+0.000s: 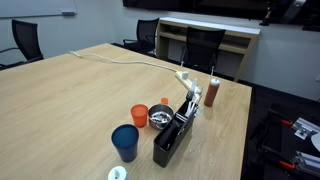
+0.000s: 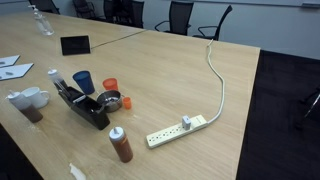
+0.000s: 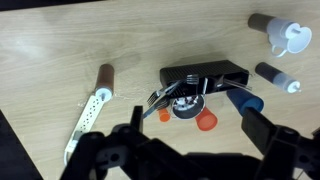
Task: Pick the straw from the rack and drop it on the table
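The black rack (image 3: pixel 205 76) lies on the light-brown wood table (image 3: pixel 60 40) and shows in both exterior views (image 1: pixel 170 142) (image 2: pixel 86 107). Metal utensils (image 3: pixel 160 97) stick out of one end of it. I cannot pick out the straw for certain; a pale thin piece (image 2: pixel 54 75) rises at one end of the rack. My gripper (image 3: pixel 190 130) shows in the wrist view and at the top right edge of the first exterior view. It is open and empty, high above the table, with the cups far below its fingers.
Beside the rack are a blue cup (image 3: pixel 245 100), an orange cup (image 3: pixel 206 121) and a metal cup (image 3: pixel 185 105). A brown bottle (image 3: pixel 104 77) and a white power strip (image 3: pixel 90 115) lie further off. More bottles and a white mug (image 3: pixel 292 38) are at the table's edge.
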You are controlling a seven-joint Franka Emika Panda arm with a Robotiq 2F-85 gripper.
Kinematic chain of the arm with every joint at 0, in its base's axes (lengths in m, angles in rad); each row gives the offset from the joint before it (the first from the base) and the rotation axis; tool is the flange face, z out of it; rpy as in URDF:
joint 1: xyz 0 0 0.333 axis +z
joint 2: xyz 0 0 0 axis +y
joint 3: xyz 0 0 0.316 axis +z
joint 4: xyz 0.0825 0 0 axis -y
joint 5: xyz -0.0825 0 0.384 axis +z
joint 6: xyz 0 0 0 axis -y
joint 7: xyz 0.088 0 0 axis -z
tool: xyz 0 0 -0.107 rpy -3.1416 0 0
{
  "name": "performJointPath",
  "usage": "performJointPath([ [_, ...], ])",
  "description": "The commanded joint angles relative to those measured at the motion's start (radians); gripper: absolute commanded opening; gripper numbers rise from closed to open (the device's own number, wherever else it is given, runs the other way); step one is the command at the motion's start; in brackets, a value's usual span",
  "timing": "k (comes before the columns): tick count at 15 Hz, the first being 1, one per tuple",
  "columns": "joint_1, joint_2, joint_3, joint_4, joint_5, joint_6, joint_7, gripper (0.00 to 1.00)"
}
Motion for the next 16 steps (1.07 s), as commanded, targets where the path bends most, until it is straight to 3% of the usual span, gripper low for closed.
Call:
performJointPath([
  [1, 0.036, 0.089, 0.06, 0.028, -0.001, -0.03, -0.011, 1.0],
  [6, 0.125, 0.249, 0.184, 0.023, -0.017, 0.003, 0.004, 1.0],
  [10, 0.16, 0.364, 0.266, 0.01, -0.046, 0.152, 0.055, 1.0],
  [11, 0.174, 0.334, 0.239, 0.0, -0.026, 0.106, 0.042, 1.0],
  [16, 0.177, 0.369, 0.25, 0.006, -0.041, 0.15, 0.053, 1.0],
])
